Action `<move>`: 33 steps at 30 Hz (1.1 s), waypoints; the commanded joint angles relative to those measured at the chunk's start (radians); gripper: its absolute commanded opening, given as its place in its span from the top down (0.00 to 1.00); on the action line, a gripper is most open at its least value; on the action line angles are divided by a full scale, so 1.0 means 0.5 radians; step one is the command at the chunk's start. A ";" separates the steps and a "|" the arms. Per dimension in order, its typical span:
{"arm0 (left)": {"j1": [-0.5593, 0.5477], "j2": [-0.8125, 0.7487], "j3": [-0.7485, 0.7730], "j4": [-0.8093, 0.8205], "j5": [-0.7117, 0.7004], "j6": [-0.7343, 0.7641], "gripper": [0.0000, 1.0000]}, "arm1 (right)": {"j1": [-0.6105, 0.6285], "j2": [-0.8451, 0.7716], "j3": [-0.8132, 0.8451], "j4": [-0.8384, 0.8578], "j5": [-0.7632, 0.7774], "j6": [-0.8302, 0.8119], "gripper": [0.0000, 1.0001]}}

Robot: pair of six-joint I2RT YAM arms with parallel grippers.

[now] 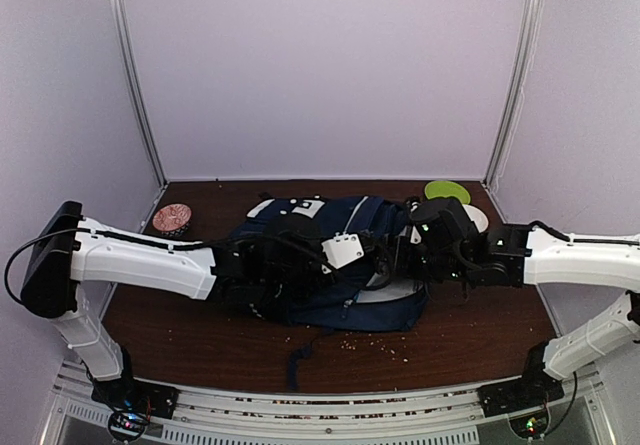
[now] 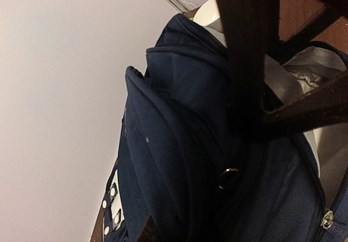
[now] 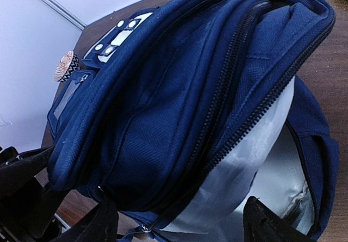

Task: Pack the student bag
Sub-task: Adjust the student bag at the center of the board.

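Right end effector [image 3: 179, 223] stands open at the mouth of the student bag [image 3: 163, 90].
Bag runs lengthwise leftward from it; left end effector [image 2: 255, 111] appears to pinch the upper rim.

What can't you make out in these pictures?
1. Contents of the large navy blue fabric backpack: the right wrist view shows only grey lining; its own flap covers the rest.
2. Left gripper: in the left wrist view its dark, blurred fingers merge with the fabric, so any grip is unclear.
3. Small round patterned object: too small in the top view to identify.
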 commanded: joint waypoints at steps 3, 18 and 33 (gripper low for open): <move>0.042 -0.061 0.089 0.186 -0.183 -0.074 1.00 | 0.009 0.056 0.044 -0.207 0.312 -0.014 0.23; 0.039 -0.058 0.087 0.195 -0.204 -0.058 1.00 | 0.048 -0.235 -0.223 0.079 0.160 -0.120 0.21; 0.025 -0.092 0.092 0.171 -0.186 -0.080 1.00 | 0.056 0.078 -0.069 -0.009 0.182 -0.076 0.22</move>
